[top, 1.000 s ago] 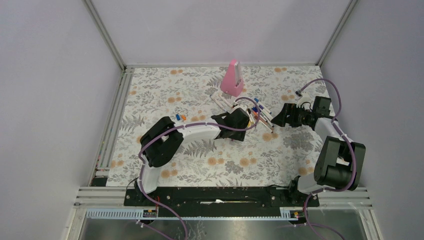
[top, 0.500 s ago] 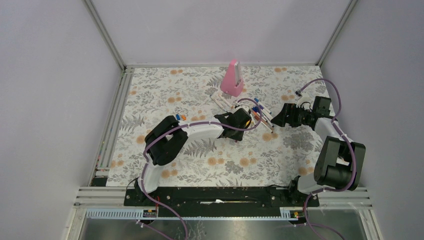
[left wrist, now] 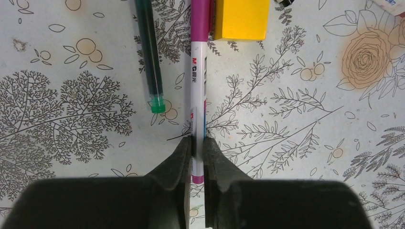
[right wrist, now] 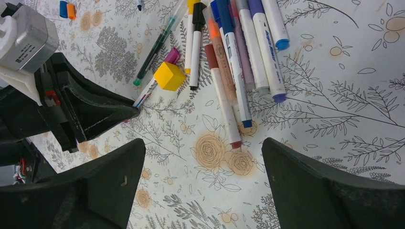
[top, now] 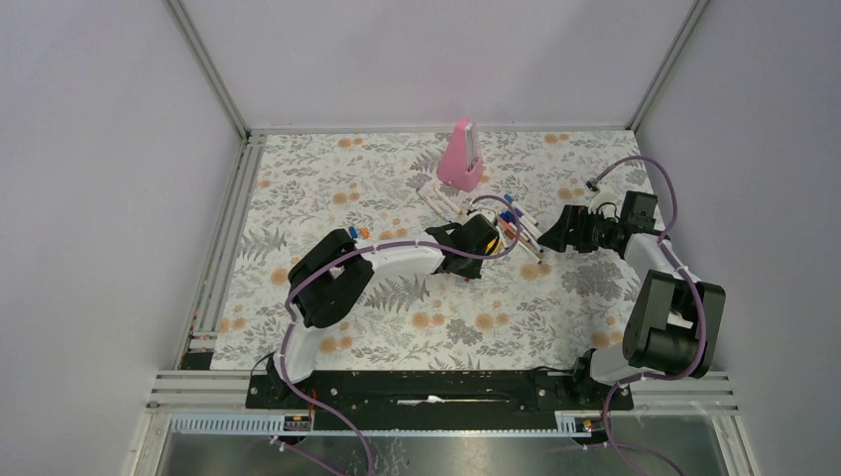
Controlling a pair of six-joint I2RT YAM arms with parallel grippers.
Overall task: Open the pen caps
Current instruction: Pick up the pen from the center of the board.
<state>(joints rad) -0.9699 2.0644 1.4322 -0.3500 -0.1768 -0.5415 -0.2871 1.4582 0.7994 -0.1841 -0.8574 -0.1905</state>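
Note:
In the left wrist view my left gripper [left wrist: 197,143] is shut on the tail end of a white pen [left wrist: 198,90] lying on the floral table. The pen's magenta cap [left wrist: 200,19] points away from me, beside a yellow cube [left wrist: 241,19]. A thin green pen [left wrist: 150,57] lies just left of it. My right gripper [right wrist: 203,145] hangs open over bare cloth, short of a row of capped markers [right wrist: 239,57]. From above, the left gripper [top: 486,235] and right gripper [top: 553,234] face each other across the pens [top: 516,223].
A tall pink wedge [top: 462,154] stands behind the pens. Loose blue and orange caps [right wrist: 67,9] lie off to the left, by the left arm's elbow [top: 357,232]. Metal rails border the table's left and near edges.
The left gripper's jaws have closed onto the white pen's barrel, and the left arm shifted slightly. The right arm and its open gripper have stayed still.

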